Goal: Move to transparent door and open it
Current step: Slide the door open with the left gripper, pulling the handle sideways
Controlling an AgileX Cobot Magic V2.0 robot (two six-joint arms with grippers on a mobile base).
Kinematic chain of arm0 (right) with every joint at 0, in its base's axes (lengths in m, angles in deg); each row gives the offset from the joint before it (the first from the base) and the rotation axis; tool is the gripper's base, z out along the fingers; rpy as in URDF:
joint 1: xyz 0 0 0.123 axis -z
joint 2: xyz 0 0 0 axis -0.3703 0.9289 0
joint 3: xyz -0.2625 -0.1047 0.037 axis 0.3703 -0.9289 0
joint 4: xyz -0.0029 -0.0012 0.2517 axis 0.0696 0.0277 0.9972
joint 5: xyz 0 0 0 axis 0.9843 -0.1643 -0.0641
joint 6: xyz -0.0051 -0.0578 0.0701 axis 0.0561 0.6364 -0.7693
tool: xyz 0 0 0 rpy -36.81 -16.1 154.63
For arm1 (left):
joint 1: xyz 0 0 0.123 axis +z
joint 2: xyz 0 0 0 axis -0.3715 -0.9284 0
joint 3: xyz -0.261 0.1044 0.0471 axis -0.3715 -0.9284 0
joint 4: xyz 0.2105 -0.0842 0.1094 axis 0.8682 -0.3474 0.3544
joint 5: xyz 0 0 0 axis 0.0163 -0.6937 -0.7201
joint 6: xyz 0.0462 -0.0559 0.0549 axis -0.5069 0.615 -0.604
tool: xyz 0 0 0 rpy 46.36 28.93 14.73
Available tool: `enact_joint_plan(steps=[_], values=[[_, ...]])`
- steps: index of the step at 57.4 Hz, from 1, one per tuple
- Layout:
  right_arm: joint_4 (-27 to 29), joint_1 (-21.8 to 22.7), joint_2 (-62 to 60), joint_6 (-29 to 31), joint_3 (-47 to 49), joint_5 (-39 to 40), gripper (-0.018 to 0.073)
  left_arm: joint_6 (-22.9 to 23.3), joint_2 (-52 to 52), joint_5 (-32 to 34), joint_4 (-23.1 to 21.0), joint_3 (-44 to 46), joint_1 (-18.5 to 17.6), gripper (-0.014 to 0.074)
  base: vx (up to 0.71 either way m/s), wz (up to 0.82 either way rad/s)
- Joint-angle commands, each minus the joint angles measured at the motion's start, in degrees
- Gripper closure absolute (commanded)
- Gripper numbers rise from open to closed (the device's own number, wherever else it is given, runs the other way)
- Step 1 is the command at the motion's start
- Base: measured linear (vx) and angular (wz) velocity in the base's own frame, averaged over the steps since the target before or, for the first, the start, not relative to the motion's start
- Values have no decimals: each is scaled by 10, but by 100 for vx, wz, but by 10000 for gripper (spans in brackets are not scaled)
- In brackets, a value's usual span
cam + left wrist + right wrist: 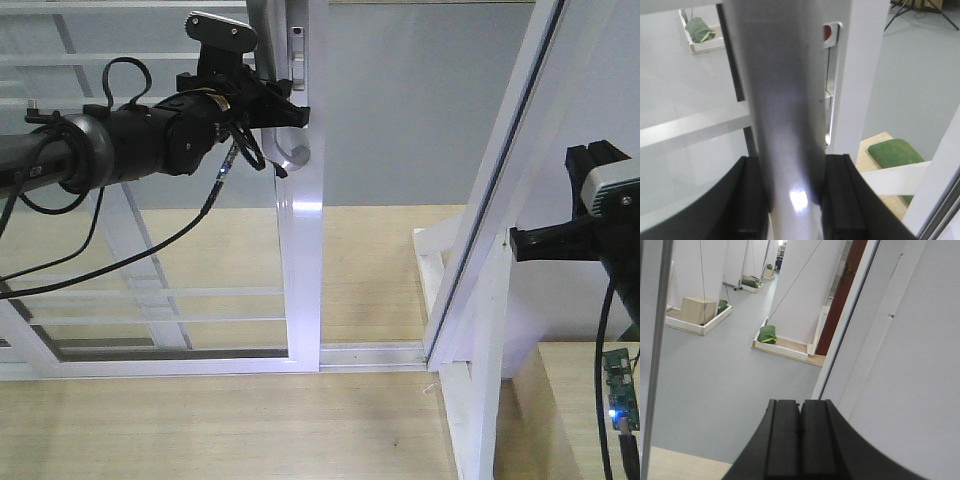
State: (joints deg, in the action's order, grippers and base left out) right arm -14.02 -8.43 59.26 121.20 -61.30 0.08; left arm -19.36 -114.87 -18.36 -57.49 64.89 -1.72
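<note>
- The approach looks done: the base stands at the doorway, with the door straight ahead, left of centre in the front view.
- The left gripper is at the door's stile, high up, on the grey handle.
- In the left wrist view the handle runs upright between the 2 black fingers, which press against its sides. The jaws are closed on it, so the grasp also looks made.
- The right gripper hangs well apart, on the far side of the slanted post. Its wrist view shows both fingers pressed together with nothing between them: shut and idle.
- A gap shows between the stile and the post, with bare track along the floor there. I judge the door partly open.
- What seems left is the rest of the slide to the left, pulling the stile farther from the post along the track. How far the door can travel cannot be told from here.
</note>
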Motion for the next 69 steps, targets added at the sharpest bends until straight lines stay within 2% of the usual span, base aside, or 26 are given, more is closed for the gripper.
enact_joint_plan(steps=[1,11,36,52,63,69], values=[[-20,4,-9,5,16,38,561,1,44,78,-37,22,48,599,0,0],[-20,4,-9,5,16,38,561,-9,63,70,-37,22,65,599,0,0],[-20,4,-9,5,16,38,561,-13,128,-25,-36,22,116,599,0,0],[-20,4,-9,3,16,38,561,-43,163,-67,-20,22,153,599,0,0],[-20,4,-9,2,16,38,561,-43,177,-88,-19,22,176,599,0,0],[-20,4,-9,2,16,38,561,-43,183,-98,0,22,184,599,0,0]])
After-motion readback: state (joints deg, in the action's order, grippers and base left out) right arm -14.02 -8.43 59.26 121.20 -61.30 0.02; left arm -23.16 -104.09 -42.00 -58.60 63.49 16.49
